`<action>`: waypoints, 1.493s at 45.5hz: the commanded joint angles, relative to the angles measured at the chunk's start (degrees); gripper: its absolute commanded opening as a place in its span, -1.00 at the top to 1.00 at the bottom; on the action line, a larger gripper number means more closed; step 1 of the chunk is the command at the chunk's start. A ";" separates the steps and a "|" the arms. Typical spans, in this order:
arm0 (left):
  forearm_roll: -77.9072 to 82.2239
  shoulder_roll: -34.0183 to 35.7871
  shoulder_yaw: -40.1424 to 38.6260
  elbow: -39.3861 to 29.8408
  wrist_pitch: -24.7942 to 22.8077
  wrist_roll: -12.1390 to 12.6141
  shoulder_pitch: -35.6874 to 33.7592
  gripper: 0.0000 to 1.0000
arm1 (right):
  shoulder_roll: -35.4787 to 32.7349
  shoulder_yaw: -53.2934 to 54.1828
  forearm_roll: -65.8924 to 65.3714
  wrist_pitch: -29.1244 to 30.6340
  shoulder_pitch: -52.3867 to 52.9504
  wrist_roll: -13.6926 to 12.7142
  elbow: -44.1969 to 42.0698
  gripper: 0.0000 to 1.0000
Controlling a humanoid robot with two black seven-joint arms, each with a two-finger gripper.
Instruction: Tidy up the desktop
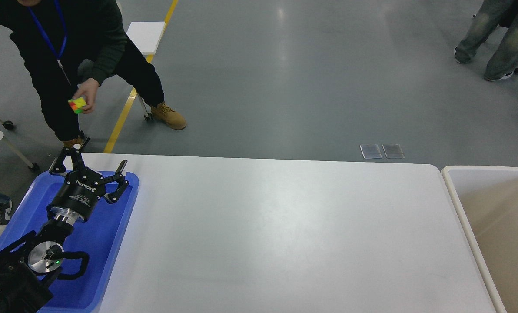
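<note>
Desktop (276, 230) right of spread left gripper (97, 161) over tray (98, 243)

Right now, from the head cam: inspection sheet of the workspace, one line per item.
Surface: large white glossy desktop, bare where visible.
Job's things: nothing seen on it.
Clutter: nothing seen on it; person's hand beyond the table holds a multicoloured puzzle cube.
Grippers: left gripper open, empty, over the blue plastic tray; right just a black tip in view over the beige bin.
Cables: black loop by the left wrist, over the tray.
Surroundings: beige open bin at right; grey floor, yellow floor line, second bystander's legs far right.
</note>
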 commanded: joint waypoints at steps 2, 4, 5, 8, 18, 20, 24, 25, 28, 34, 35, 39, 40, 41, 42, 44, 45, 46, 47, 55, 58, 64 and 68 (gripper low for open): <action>0.00 0.00 0.00 0.00 0.00 0.00 0.00 -0.98 | -7.77 -0.79 -0.84 1.98 9.41 -0.24 8.96 -0.96; 0.00 0.00 0.00 0.00 0.00 0.00 -0.09 -0.98 | -9.44 -1.40 -1.11 2.68 12.75 -0.24 12.31 -0.96; 0.00 0.00 0.00 0.00 0.00 0.00 -0.09 -0.98 | -10.32 -1.92 -1.19 3.04 14.33 -0.24 13.80 -0.96; 0.00 0.00 0.00 0.00 0.00 0.00 0.00 -0.98 | -12.08 -4.56 -1.20 3.91 19.17 -0.33 16.62 -0.96; 0.00 0.00 0.00 0.00 0.00 0.00 0.00 -0.98 | -12.88 -12.47 -1.11 6.20 31.21 -0.33 18.65 -0.99; 0.00 0.00 0.00 0.00 0.00 0.00 0.00 -0.98 | -12.96 -12.74 -1.11 6.99 33.32 -0.33 18.91 -0.99; 0.00 0.00 0.00 0.00 0.00 0.00 0.00 -0.98 | -12.88 -12.56 -1.19 8.05 36.66 -0.24 19.61 -0.99; 0.00 0.00 0.00 0.00 0.00 0.00 0.00 -0.98 | -12.88 -12.39 -1.11 8.05 37.46 -0.33 20.05 -0.99; 0.00 0.00 0.00 0.00 0.00 0.00 0.00 -0.98 | -12.35 -12.04 -0.59 7.79 39.48 -0.24 21.20 -0.99; -0.08 0.00 0.00 0.00 0.00 0.00 0.00 -0.98 | -11.91 -4.06 1.26 6.73 40.81 -0.24 21.46 -0.99; -0.08 0.00 0.00 0.00 0.00 0.00 0.00 -0.98 | -11.91 -1.86 1.96 6.73 40.28 -0.24 21.46 -0.99; 0.00 0.00 0.00 0.00 0.00 0.00 0.00 -0.98 | -11.74 7.01 6.09 5.85 36.16 -0.33 21.03 -0.99; -0.08 0.00 0.00 0.00 0.00 0.00 0.00 -0.98 | -11.65 9.73 7.14 5.24 34.84 -0.33 20.94 -0.99; -0.08 0.00 0.00 0.00 0.00 0.00 0.00 -0.98 | -11.56 12.54 8.02 4.63 33.78 -0.24 20.85 -0.99; -0.08 0.00 0.00 0.00 0.00 0.00 0.00 -0.98 | -11.47 15.27 8.73 3.92 32.73 -0.24 20.76 -0.99; -0.08 0.00 0.00 0.00 0.00 0.00 0.00 -0.98 | -11.21 21.07 9.61 2.26 30.27 -0.24 20.76 -0.99; -0.08 0.00 0.00 0.00 0.00 0.00 0.00 -0.98 | -10.95 24.06 9.79 1.55 28.86 -0.24 20.85 -0.99; -0.08 0.00 0.00 0.00 0.00 0.00 0.00 -0.98 | -10.68 27.22 9.79 0.59 27.46 -0.24 20.85 -0.99; -0.08 0.00 0.00 0.00 0.00 0.00 0.00 -0.98 | -10.33 30.30 9.88 -0.47 25.79 -0.24 20.76 -0.99; -0.08 0.00 0.00 0.00 0.00 0.00 0.00 -0.98 | -5.16 58.04 9.79 -12.31 11.39 -0.24 20.76 -1.00; -0.08 0.00 0.00 0.00 0.00 0.00 0.00 -0.98 | -2.60 65.11 9.70 -15.85 7.51 -0.24 20.76 -1.00; -0.08 0.00 0.00 0.00 0.00 0.00 0.00 -0.98 | 2.32 73.82 9.79 -17.62 2.32 -0.15 20.32 -1.00; -0.08 0.00 0.00 0.00 0.00 0.00 0.00 -0.98 | 5.57 79.44 9.79 -17.35 -0.94 -0.15 20.41 -1.00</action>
